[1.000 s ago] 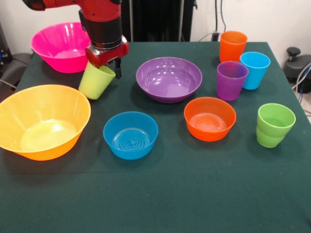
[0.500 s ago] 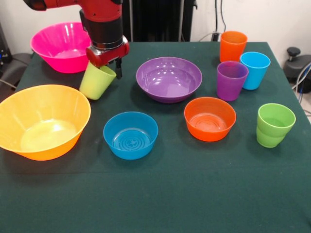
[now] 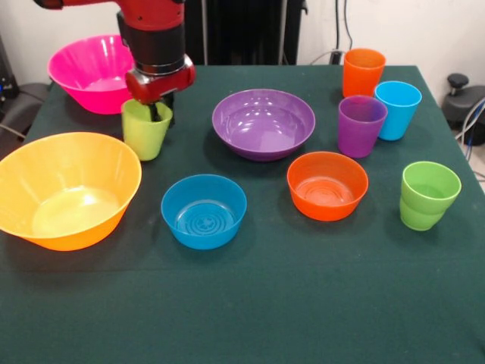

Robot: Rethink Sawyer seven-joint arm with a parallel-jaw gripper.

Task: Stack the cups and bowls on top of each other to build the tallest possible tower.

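Gripping now: our claw [image 3: 158, 106] pinches the upright lime-yellow cup [image 3: 145, 130] by its rim.
Heading: purple bowl [image 3: 263, 123] lies picture-right of us.

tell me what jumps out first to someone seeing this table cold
The red arm's claw reaching into the upright lime-yellow cup at the far left, beside the pink bowl. Next, the big yellow-orange bowl at the left edge, and the wide purple bowl in the middle of the dark green table.
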